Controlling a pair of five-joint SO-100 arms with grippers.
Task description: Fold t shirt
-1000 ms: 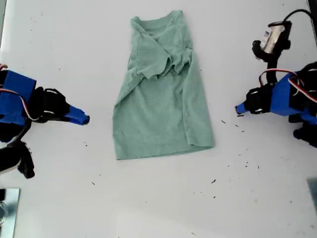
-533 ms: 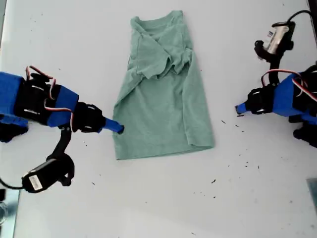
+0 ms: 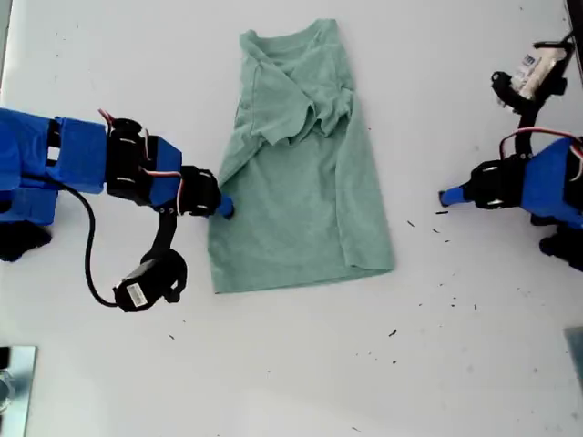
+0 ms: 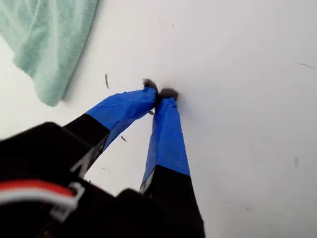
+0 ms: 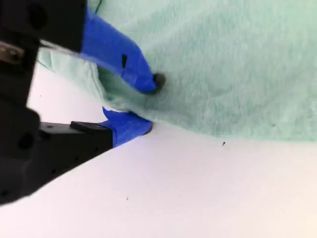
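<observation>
The green t shirt [image 3: 301, 182] lies flat on the white table [image 3: 291, 364], collar at the far end, with a sleeve folded in and bunched over the chest. My second gripper [image 3: 224, 208] reaches in from the exterior view's left to the shirt's side edge. In the second wrist view the second gripper [image 5: 148, 106] is open: one finger rests on top of the t shirt [image 5: 237, 64] and the other sits at the hem by the table. My first gripper [image 3: 444, 197] is at the exterior view's right, off the cloth. It [image 4: 159, 93] is shut and empty over bare table, with a corner of the t shirt [image 4: 49, 39] nearby.
Dark specks [image 3: 393, 333] dot the table near the shirt's lower hem. A wrist camera on a cable [image 3: 150, 287] hangs below the second arm. A shiny object [image 3: 14, 382] sits at the exterior view's lower left corner.
The second arm has swept in from the exterior view's left to the shirt's side edge. The first arm has barely shifted. The shirt has not moved.
</observation>
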